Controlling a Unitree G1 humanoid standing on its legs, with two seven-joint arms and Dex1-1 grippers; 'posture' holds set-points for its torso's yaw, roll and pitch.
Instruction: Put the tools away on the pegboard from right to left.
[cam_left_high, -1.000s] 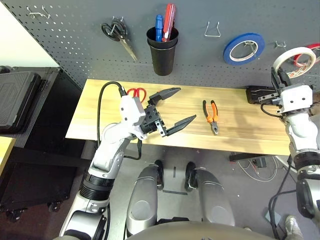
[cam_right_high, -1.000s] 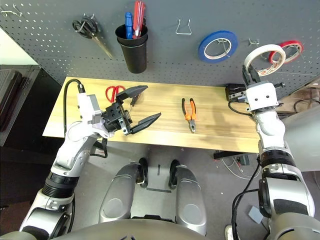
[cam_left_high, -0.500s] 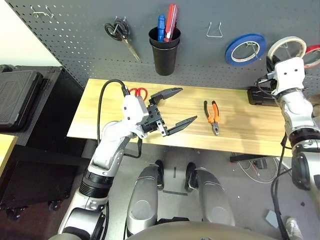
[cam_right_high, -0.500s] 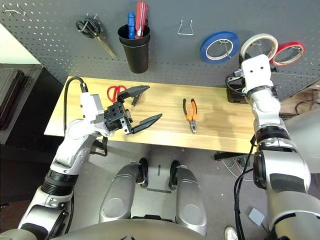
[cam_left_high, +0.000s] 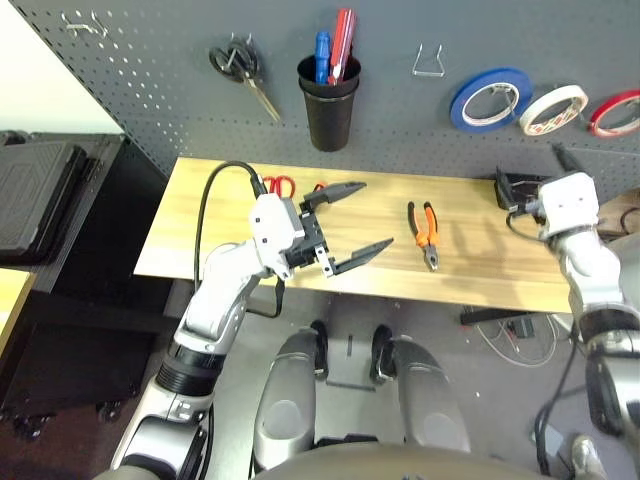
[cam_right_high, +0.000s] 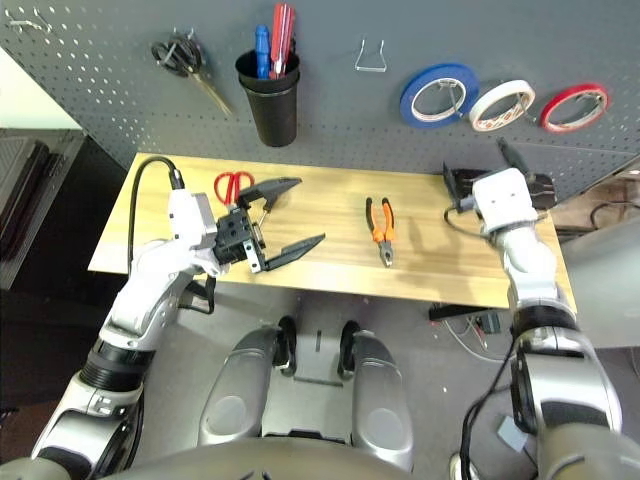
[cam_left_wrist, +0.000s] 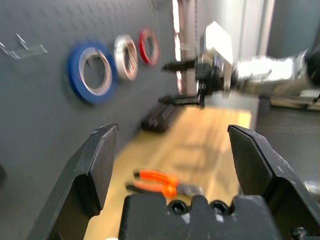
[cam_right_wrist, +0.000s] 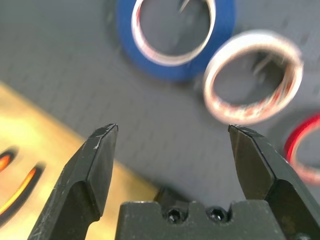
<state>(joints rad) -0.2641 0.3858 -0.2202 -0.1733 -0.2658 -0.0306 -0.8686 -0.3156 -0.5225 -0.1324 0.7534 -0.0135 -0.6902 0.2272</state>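
Note:
The white tape roll (cam_left_high: 553, 108) hangs on the pegboard (cam_left_high: 150, 80) between a blue roll (cam_left_high: 488, 96) and a red roll (cam_left_high: 614, 112). My right gripper (cam_left_high: 533, 172) stands open and empty just below and in front of it, above the table's right end. In its wrist view the white roll (cam_right_wrist: 252, 75) lies beyond the spread fingers. Orange-and-black pliers (cam_left_high: 424, 220) lie mid-table. Red-handled scissors (cam_left_high: 272, 184) lie at the back left, behind my open, empty left gripper (cam_left_high: 374, 215). A reddish tool end (cam_left_high: 319, 187), perhaps the screwdriver, peeks out by its upper finger.
A black cup (cam_left_high: 325, 95) on the board holds a blue and a red handle. Black-handled scissors (cam_left_high: 238, 68) hang to its left, an empty wire hook (cam_left_high: 428, 60) to its right. A black box (cam_left_high: 518, 190) sits at the table's back right. A dark case (cam_left_high: 35, 195) lies off the left end.
My right gripper opened and let go of the white tape roll, which now hangs on the board. The right arm drew back and down. The left arm has stayed put.

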